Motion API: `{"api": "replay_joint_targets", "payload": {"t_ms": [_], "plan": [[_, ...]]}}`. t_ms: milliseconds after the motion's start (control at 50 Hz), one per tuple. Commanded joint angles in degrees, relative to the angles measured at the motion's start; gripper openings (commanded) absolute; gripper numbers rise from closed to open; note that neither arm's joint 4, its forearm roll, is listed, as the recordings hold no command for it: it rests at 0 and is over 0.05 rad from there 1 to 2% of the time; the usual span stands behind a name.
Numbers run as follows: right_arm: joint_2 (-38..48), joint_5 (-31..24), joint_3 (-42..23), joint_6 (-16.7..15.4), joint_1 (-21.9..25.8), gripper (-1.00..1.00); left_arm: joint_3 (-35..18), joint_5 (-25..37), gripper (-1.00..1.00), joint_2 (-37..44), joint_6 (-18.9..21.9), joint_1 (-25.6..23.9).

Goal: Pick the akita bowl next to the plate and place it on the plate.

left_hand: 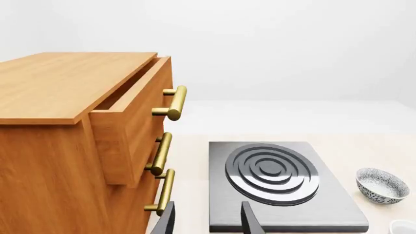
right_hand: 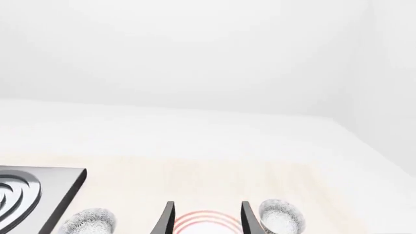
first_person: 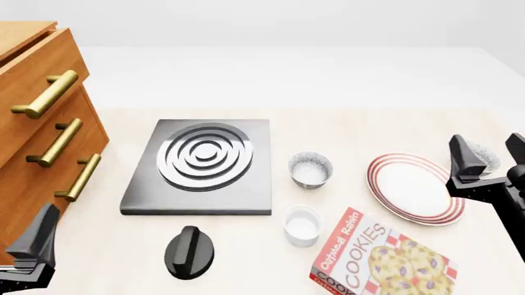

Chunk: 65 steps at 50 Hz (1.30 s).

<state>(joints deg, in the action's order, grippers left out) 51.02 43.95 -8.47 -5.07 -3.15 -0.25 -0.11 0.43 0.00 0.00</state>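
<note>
The akita bowl point(first_person: 484, 158) is seen on the desk point(first_person: 345, 126), just beside the far right edge of the plate point(first_person: 414, 187), partly hidden behind the right gripper point(first_person: 490, 161). The fingers of this gripper are spread open and nothing is held. The left gripper point(left_hand: 206, 219) is also open and empty, near the stove burner point(first_person: 201, 165).

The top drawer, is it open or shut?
Open. The top drawer sticks out past the cabinet, leaving a gap under the wooden top.
</note>
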Motion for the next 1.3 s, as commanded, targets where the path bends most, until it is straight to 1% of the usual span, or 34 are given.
{"api": "replay_joint_targets", "payload": {"t_ms": [20,380,800,1300], "plan": [[4.87,3.40,-1.14,-0.70,-0.64,1.00,0.00,0.00,1.00,0.00,0.00,0.00],[10.64,6.63,-3.10,-1.34,-2.17,1.00,0.00,0.00,1.00,0.00,0.00,0.00],[19.37,11.33,-6.11,-2.19,-4.79,1.00,0.00,0.00,1.00,0.00,0.00,0.00],[24.34,11.59,-9.80,-2.72,-7.29,1.00,0.00,0.00,1.00,0.00,0.00,0.00]]}}
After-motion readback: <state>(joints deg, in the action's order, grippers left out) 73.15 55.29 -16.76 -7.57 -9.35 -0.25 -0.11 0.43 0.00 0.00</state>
